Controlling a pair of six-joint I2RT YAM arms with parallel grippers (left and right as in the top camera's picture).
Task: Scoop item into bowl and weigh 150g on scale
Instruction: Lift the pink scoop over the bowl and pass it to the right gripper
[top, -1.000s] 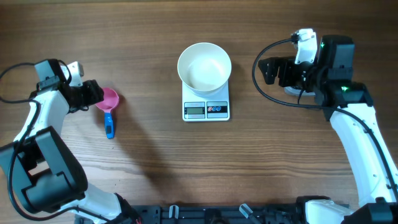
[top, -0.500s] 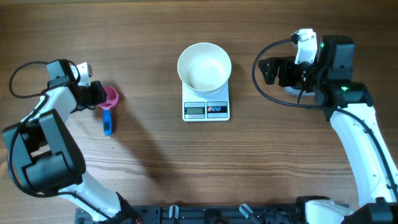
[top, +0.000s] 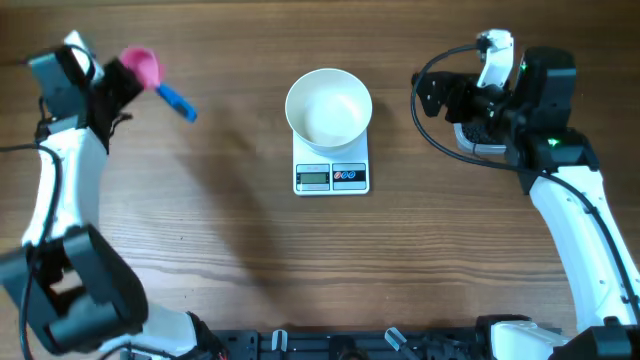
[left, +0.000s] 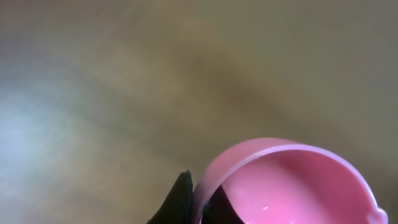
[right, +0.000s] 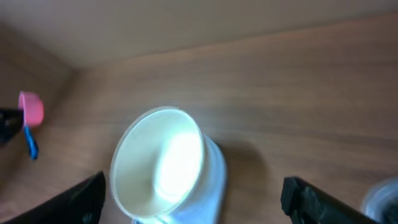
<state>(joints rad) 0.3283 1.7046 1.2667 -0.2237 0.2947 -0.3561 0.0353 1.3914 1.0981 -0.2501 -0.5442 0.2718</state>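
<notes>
The white bowl (top: 329, 106) stands empty on the white scale (top: 331, 177) at the table's middle. A pink scoop (top: 142, 66) with a blue handle (top: 177, 100) hangs in the air at the far left. My left gripper (top: 116, 82) is shut on its rim. In the left wrist view the black fingers (left: 180, 199) pinch the pink wall of the scoop (left: 292, 186), whose cup is empty. My right gripper (top: 428, 100) hovers open to the right of the bowl. It faces the bowl (right: 158, 165), with nothing between its fingers. The item is out of view.
A pale clear container (top: 482, 140) lies partly hidden under my right arm, at the right of the table. Black cables loop around both arms. The left arm's base takes up the near left corner.
My left gripper has shut on the scoop's rim and lifted it off the table, up and toward the far left. The right gripper has shifted slightly away from the table's near edge.
</notes>
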